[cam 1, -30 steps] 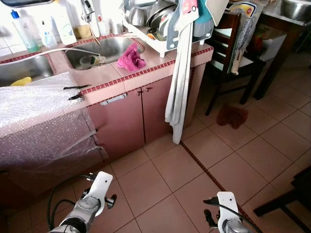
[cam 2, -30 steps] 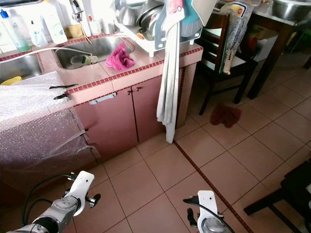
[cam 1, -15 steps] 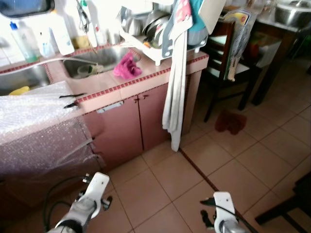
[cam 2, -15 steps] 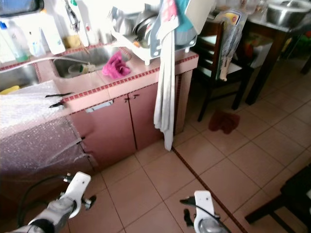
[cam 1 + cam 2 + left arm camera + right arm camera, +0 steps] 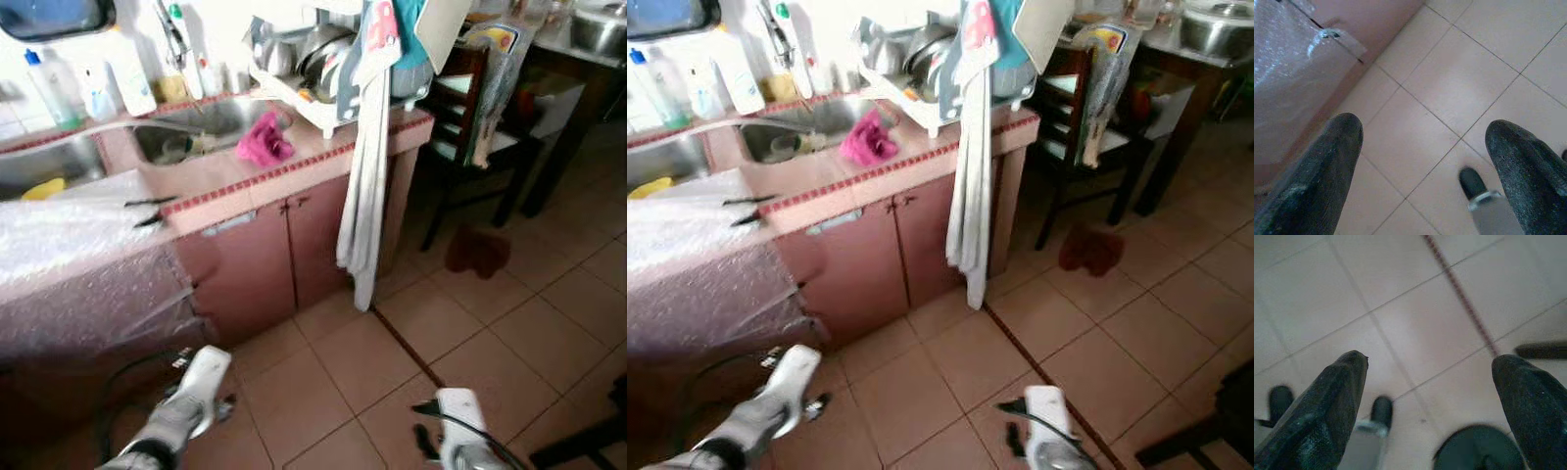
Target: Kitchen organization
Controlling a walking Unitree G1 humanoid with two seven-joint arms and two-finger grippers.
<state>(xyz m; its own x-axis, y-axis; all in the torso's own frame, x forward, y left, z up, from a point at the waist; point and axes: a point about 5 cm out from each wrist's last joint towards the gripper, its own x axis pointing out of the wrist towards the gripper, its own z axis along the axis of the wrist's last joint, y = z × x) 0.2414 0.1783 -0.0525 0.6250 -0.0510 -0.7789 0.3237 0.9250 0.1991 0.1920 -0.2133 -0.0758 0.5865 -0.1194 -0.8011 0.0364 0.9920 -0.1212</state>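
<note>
Counter (image 5: 245, 176) view shifted, blurrier; left gripper (image 5: 1425, 147), right gripper (image 5: 1430, 377) jaws spread

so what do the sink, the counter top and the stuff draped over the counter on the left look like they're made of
Sink: looks like stainless steel, grey with a dull shine. Counter top: seems pink glazed tile, with a row of small dark red tiles along the edge. Draped sheet: probably clear plastic bubble wrap, see-through and dotted with bright specks.

I see a pink tiled counter (image 5: 294, 162) with a magenta cloth (image 5: 263, 144) beside the sink (image 5: 196, 119), a dish rack (image 5: 323, 69), a long towel (image 5: 364, 186) hanging down, and bubble wrap (image 5: 69, 235) at left.
</note>
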